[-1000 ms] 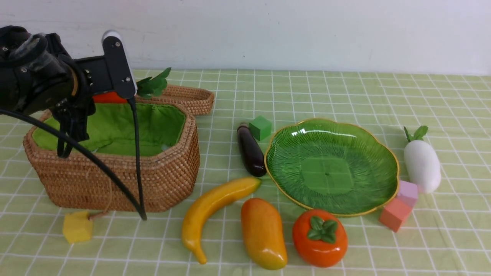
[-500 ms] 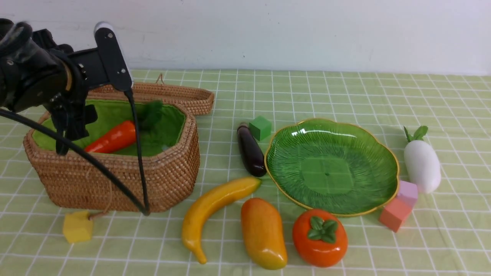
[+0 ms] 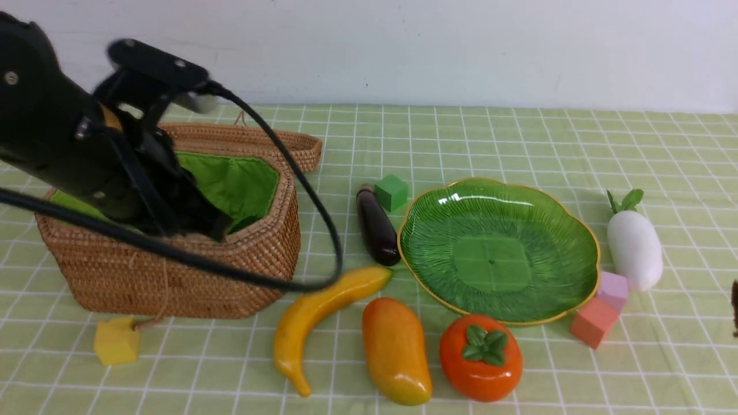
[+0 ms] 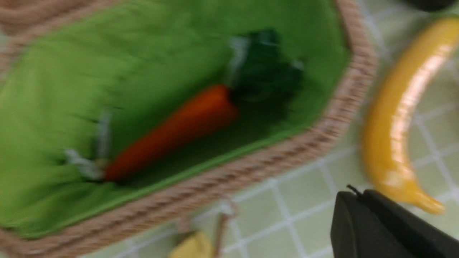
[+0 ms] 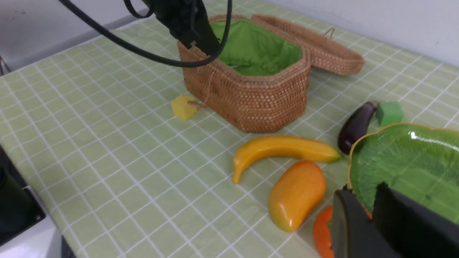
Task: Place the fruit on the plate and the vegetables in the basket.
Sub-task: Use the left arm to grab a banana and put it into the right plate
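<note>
The orange carrot (image 4: 172, 132) lies inside the wicker basket (image 3: 230, 276), and my left arm hides it in the front view. My left gripper (image 3: 216, 230) is shut and empty over the basket's front rim; in the left wrist view its tips (image 4: 353, 193) are near the banana (image 4: 394, 118). The banana (image 3: 323, 314), mango (image 3: 395, 349) and persimmon (image 3: 481, 357) lie on the cloth in front of the green plate (image 3: 496, 253). The eggplant (image 3: 376, 226) lies left of the plate and the radish (image 3: 634, 248) right of it. My right gripper (image 5: 362, 190) is slightly open and empty off to the right of the plate.
The basket's lid (image 3: 271, 144) lies open behind it. A yellow cube (image 3: 117, 341) sits at the basket's front left, a green cube (image 3: 392, 192) by the eggplant, and pink (image 3: 612, 290) and salmon (image 3: 594, 321) cubes at the plate's right. A white wall stands behind.
The carrot left my left gripper and dropped into the basket. My left arm then swung right and toward the basket's front, covering the carrot in the front view.
</note>
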Tool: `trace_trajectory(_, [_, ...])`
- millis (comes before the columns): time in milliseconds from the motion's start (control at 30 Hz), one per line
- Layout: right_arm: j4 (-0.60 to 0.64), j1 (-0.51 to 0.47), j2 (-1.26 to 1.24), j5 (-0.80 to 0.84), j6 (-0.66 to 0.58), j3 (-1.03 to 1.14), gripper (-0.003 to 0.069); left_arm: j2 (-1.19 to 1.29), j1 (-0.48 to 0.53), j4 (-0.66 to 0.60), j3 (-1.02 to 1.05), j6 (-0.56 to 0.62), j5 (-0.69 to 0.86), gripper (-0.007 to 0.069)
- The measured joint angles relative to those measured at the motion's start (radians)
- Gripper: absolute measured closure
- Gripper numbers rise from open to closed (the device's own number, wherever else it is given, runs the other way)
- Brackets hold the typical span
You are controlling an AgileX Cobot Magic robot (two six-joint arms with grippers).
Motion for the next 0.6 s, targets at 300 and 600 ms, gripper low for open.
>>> trace_trajectory(300, [-0.038,0.000,0.000,0.124,0.045,0.000,0.0533,0.105,-0.348,0.024,0.000,-0.275,0.066,0.0638])
trace_trajectory(600, [-0.046,0.000,0.000,0.145,0.045,0.000,0.0532,0.264,-0.397,0.215,0.000,-0.494,0.082,0.0531])
